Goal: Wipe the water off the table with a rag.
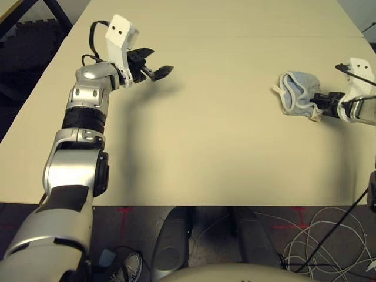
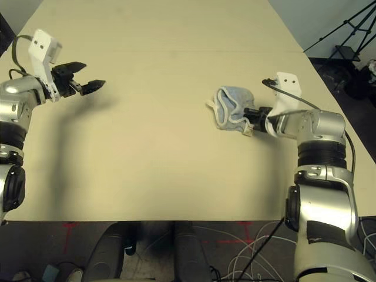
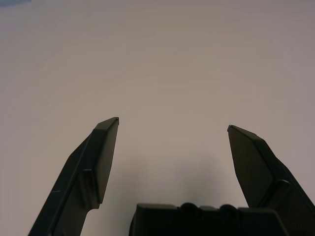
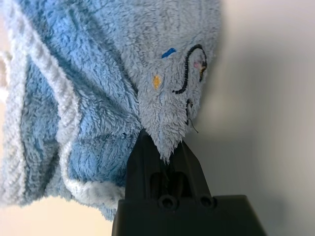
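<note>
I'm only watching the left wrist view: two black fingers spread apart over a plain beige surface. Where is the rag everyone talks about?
Observer: The rag is bunched up on the table's right side, pinched in the right gripper.
Operator: So is the left gripper near it?
Observer: No. The left gripper hangs open far off on the left side of the table, holding nothing.
Operator: Does the rag have any markings?
Observer: Yes. The right wrist view shows small stitched embroidery in black, blue and yellow on the blue terry cloth.
</note>
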Robot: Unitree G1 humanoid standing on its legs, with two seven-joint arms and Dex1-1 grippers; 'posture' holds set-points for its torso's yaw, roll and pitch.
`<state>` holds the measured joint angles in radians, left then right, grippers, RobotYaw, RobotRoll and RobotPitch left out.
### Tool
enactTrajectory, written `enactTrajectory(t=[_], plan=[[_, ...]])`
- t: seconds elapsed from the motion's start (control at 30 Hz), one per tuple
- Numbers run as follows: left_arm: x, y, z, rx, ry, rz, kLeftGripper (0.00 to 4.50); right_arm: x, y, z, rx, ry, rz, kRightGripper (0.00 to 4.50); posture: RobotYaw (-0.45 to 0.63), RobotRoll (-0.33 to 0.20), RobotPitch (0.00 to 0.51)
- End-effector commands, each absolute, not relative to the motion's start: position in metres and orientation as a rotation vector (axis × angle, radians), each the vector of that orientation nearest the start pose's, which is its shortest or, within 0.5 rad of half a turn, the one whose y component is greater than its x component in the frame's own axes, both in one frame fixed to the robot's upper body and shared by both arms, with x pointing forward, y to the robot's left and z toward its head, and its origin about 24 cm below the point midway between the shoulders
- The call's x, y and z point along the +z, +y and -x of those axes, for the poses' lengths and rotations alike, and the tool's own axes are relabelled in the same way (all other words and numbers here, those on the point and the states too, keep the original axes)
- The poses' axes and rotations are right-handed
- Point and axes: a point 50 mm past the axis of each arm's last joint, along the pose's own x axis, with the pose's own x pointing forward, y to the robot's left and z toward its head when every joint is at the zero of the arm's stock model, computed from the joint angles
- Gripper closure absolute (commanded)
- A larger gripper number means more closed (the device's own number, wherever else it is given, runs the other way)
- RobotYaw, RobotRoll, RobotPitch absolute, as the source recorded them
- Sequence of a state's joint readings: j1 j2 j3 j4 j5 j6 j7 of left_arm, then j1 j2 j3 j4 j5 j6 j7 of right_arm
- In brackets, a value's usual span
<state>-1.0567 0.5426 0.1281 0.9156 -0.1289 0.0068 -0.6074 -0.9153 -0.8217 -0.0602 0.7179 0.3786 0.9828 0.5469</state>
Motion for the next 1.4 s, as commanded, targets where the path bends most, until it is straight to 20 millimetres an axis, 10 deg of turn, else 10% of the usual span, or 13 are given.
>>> enactTrajectory(t=[0.03, 0.23, 0.67, 1.4], plan=[[0.204, 0.251, -0.396, -0.226, -0.145, -0.146, 0.0, 0.15, -0.334, -0.329, 0.048, 0.778, -0.099, 4.49, -0.02, 0.0, 0.225], [0.194, 0.258, -0.396, -0.12, -0.153, -0.091, 0.0, 0.148, -0.339, -0.332, 0.048, 0.755, -0.049, 4.49, -0.01, 0.0, 0.222], [0.18, 0.247, -0.397, -0.05, -0.198, -0.017, 0.0, 0.232, -0.357, -0.343, 0.045, 0.081, 0.087, 0.03, 0.02, 0.0, 0.197], [0.163, 0.232, -0.402, 0.063, -0.229, 0.013, 0.0, 0.184, -0.351, -0.358, -0.022, -0.064, 0.149, 0.03, -0.04, 0.0, 0.187]])
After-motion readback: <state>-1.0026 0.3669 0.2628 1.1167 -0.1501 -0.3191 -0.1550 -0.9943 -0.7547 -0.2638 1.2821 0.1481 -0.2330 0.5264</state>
